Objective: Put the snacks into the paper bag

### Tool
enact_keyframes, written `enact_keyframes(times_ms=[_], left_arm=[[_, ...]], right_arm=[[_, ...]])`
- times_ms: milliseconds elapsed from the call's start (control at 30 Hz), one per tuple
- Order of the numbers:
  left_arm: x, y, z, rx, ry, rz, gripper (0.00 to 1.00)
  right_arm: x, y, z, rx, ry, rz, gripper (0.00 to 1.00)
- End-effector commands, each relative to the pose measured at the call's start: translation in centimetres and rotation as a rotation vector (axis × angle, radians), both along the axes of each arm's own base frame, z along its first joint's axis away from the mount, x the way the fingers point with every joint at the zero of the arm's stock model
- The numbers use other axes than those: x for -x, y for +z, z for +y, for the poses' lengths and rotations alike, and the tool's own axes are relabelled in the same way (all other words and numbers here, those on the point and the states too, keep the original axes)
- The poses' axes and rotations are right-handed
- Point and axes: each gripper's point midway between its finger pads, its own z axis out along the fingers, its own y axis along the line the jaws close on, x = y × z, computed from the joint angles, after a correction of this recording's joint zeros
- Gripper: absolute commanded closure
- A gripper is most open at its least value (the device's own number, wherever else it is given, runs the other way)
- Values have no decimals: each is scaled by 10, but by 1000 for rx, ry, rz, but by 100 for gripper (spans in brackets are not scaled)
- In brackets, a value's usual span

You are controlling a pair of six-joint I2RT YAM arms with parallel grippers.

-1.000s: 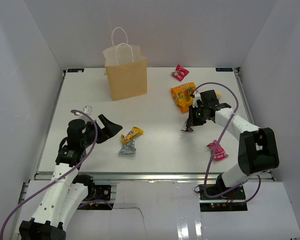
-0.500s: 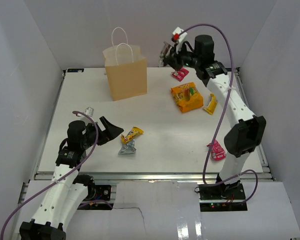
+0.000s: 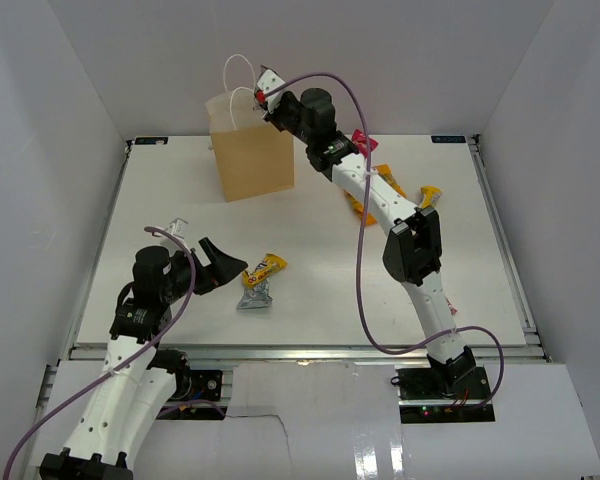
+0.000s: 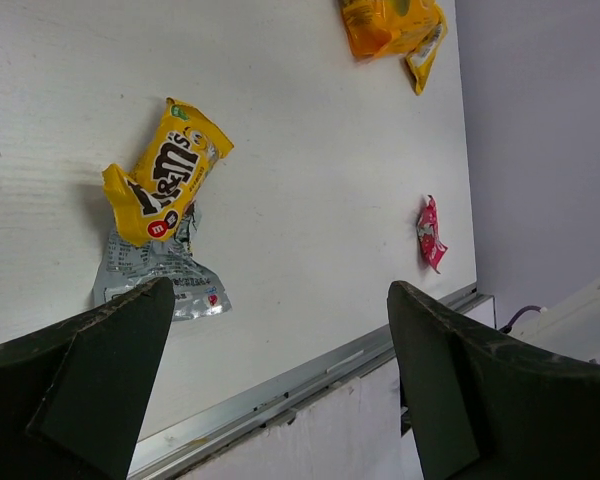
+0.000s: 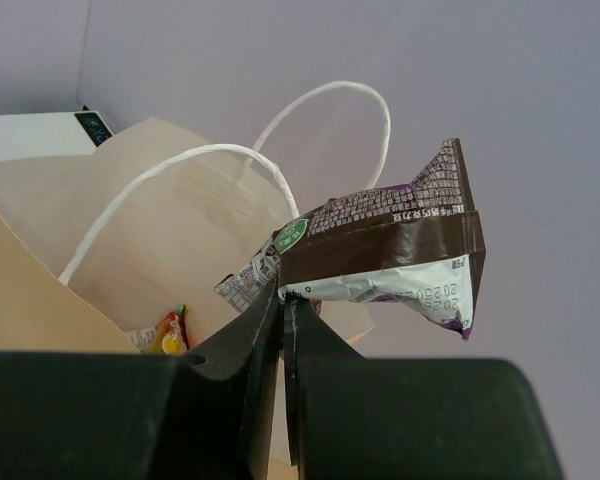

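Observation:
The tan paper bag stands upright at the back of the table. My right gripper is at its open top, shut on a dark brown bar that hangs over the mouth of the paper bag; a packet lies inside. My left gripper is open and empty, well above the table beside a yellow M&M's packet and a silver wrapper. They also show in the left wrist view: yellow M&M's packet, silver wrapper. The orange-yellow bag and a pink packet lie farther right.
A yellow wrapper lies right of my right arm, and a pink-red packet shows behind it. The table's metal front edge runs under my left fingers. White walls close in the table on three sides.
My right arm has lifted the brown bar from the table's right side, swung back and left, and now holds it over the bag's opening. My left arm has barely moved.

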Motion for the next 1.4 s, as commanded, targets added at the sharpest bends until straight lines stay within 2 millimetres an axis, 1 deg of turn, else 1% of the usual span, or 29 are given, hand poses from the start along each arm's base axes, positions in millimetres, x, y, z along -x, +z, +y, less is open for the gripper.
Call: enact_keyframes(times_ms=[0,33,133,233,300,500,567,667,733,800,833,933,1067,1133,1167,1300,1367], left_arm=[[7,-5,0,4,-5,15,2],[7,-6,0,4,-7,18,2],[6,-7,-1,-1,-15,25,2],[5,-9,-2,-4,-23,36,2],[4,-9,-2,-7,-24,39,2],[4,-10,-2,-3,-24,38,2],[3,-10,-3,-1,-30,40,2],[2,-9,-4,4,-34,41,2],[2,-8,-6,6,-41,43,2],[2,-6,-6,10,-47,39,2],[3,-6,-7,11,-51,41,2],[5,-5,-7,15,-56,44,2],[8,-5,-7,21,-52,49,2],[9,-6,-7,28,-47,53,2],[10,-6,-8,32,-48,57,2],[8,-7,-8,30,-52,66,2],[7,-7,-9,26,-58,71,2]], right_arm=[[-3,75,-29,-127,-83,-178,92],[-2,66,-28,-117,-73,-159,92],[7,57,-20,-102,-11,-143,92],[10,59,-20,-109,0,-144,92],[8,71,-27,-145,-39,-157,92],[15,117,-44,-245,-93,-218,92],[15,121,-45,-261,-102,-227,92],[11,111,-43,-254,-110,-214,92],[9,102,-37,-249,-90,-202,92],[11,100,-30,-252,-54,-208,92],[9,94,-26,-246,-42,-204,92],[8,84,-16,-234,-13,-202,92],[7,72,-10,-230,8,-169,92],[9,70,-7,-227,30,-160,92],[11,64,-3,-215,52,-147,92],[17,56,3,-204,103,-117,92],[20,56,4,-205,114,-105,92]])
